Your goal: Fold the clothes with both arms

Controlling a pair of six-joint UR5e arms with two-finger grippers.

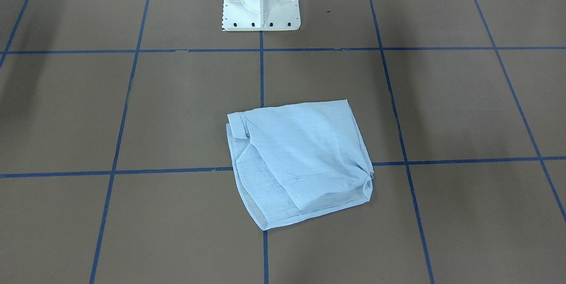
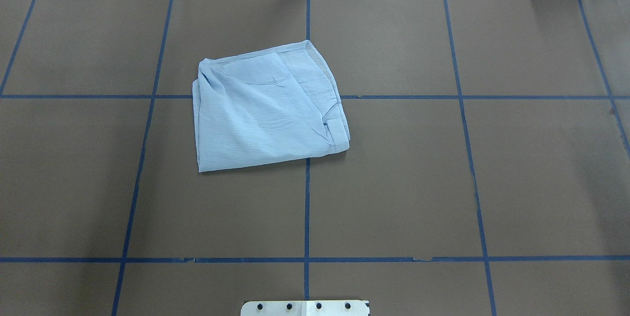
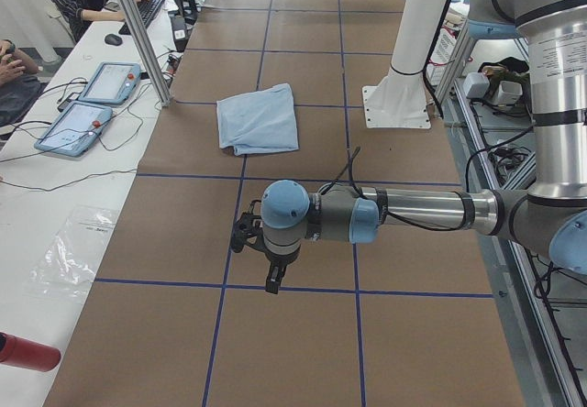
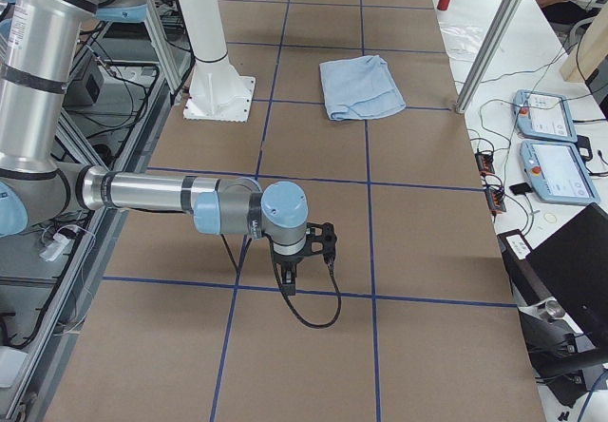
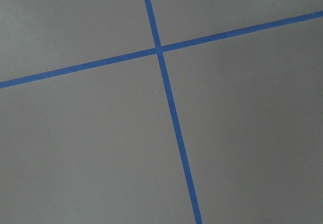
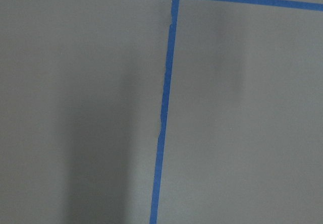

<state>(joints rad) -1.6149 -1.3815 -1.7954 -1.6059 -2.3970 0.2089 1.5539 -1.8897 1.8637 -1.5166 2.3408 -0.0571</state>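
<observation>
The light blue striped shirt [image 1: 300, 160] lies folded into a rough rectangle on the brown table, just ahead of the middle; it also shows in the overhead view [image 2: 268, 109] and both side views [image 3: 259, 120] [image 4: 359, 86]. Neither arm touches it. My left gripper [image 3: 273, 280] hangs over the table well away from the shirt at the left end, and I cannot tell whether it is open or shut. My right gripper [image 4: 289, 278] hangs likewise at the right end, and I cannot tell its state either. Both wrist views show only brown table with blue tape lines.
The white pedestal base [image 1: 261, 1] stands behind the shirt. Blue tape lines [image 2: 307, 207] grid the table. A metal post [image 3: 142, 36], two tablets [image 3: 87, 104] and seated people are along the far side table. A red bottle [image 3: 23, 352] lies at its near end.
</observation>
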